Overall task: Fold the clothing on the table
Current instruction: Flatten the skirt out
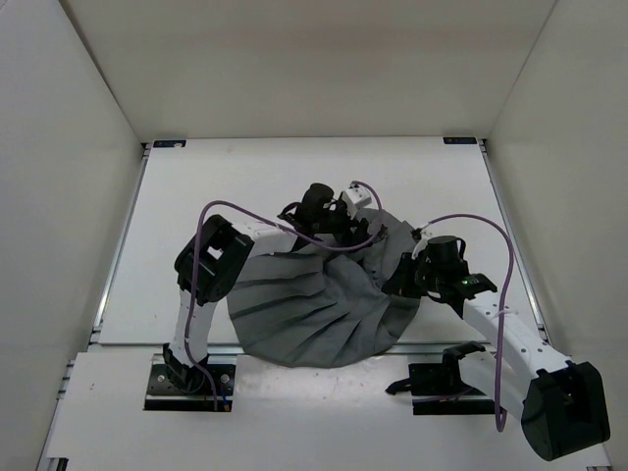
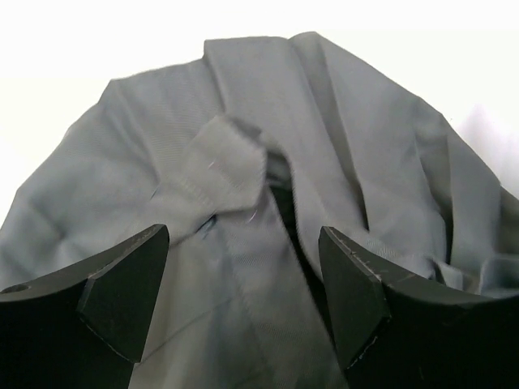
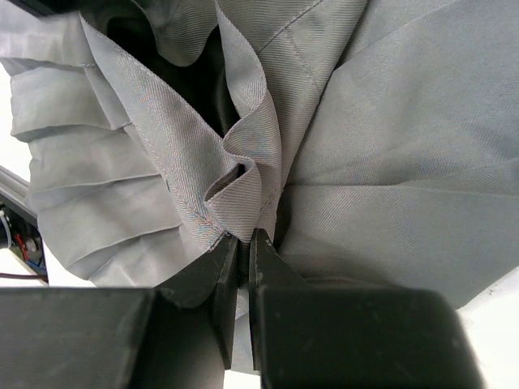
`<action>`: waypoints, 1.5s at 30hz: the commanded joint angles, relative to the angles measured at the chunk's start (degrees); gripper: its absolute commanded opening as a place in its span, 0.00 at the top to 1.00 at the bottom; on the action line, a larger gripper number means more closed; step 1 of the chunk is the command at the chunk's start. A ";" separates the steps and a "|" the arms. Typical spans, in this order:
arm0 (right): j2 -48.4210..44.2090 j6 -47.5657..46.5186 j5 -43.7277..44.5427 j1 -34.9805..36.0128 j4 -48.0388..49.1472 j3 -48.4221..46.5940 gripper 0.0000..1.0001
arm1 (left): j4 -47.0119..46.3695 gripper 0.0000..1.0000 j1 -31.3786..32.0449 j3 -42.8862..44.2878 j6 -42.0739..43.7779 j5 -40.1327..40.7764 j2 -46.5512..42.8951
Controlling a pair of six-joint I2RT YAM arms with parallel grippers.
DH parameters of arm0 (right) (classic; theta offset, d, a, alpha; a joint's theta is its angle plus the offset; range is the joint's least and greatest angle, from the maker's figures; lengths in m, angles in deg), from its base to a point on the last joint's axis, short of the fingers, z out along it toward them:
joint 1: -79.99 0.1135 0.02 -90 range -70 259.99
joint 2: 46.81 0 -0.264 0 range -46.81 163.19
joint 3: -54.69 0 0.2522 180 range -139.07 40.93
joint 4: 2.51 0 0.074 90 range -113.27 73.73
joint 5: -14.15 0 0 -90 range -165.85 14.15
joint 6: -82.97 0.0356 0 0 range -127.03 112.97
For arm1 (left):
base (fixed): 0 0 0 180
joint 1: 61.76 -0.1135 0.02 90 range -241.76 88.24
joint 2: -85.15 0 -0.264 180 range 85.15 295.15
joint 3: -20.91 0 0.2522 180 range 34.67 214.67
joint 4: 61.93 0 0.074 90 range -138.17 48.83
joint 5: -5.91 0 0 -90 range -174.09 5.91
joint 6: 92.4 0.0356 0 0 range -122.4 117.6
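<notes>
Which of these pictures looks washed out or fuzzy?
Left wrist view: the table behind the skirt is blown out to plain white, and the cloth looks slightly soft. Right wrist view: the weave is crisp. Top view: evenly lit, no glare.

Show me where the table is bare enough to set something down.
Bare: the far strip of table between the skirt and the back wall, and the left strip between the left arm and the rail. Crowded: the middle, where the left claw and right claw meet the skirt, and its hem at the near edge.
</notes>
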 commanded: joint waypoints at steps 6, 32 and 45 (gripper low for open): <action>0.38 0.61 -1.41 2.05 2.12 -0.95 1.00 | -1.20 0.16 3.50 6.35 3.55 7.54 2.21; -2.34 0.17 -3.70 -0.49 2.65 -0.77 1.00 | 15.95 0.35 2.45 17.79 0.38 10.88 6.79; -2.52 -1.23 -5.36 -1.46 2.65 -0.86 1.00 | 19.72 1.00 0.17 18.67 -2.35 14.39 6.36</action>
